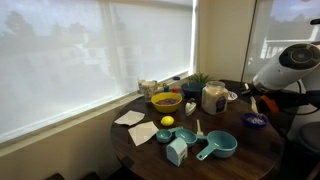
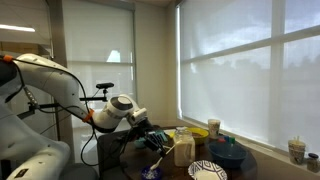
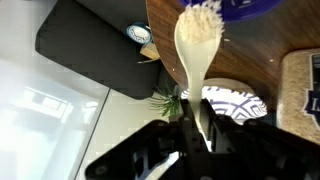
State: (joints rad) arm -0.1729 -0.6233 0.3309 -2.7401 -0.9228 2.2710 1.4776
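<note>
In the wrist view my gripper (image 3: 198, 140) is shut on the handle of a cream-coloured spoon (image 3: 198, 40). The spoon's head points away from me, toward a blue bowl (image 3: 245, 8) at the top edge. A blue-and-white patterned plate (image 3: 240, 105) lies just beyond the fingers on the dark wooden table (image 3: 250, 50). In both exterior views the gripper (image 1: 260, 102) (image 2: 150, 138) hangs over the edge of the round table, near a purple bowl (image 1: 254, 120) and a tall jar (image 2: 184, 148).
On the table stand a yellow bowl (image 1: 165, 101), a lemon (image 1: 167, 122), a glass jar (image 1: 213, 97), teal measuring cups (image 1: 215, 147), a small teal box (image 1: 177, 151), paper napkins (image 1: 130, 118) and a potted plant (image 1: 200, 80). Blinded windows stand close behind.
</note>
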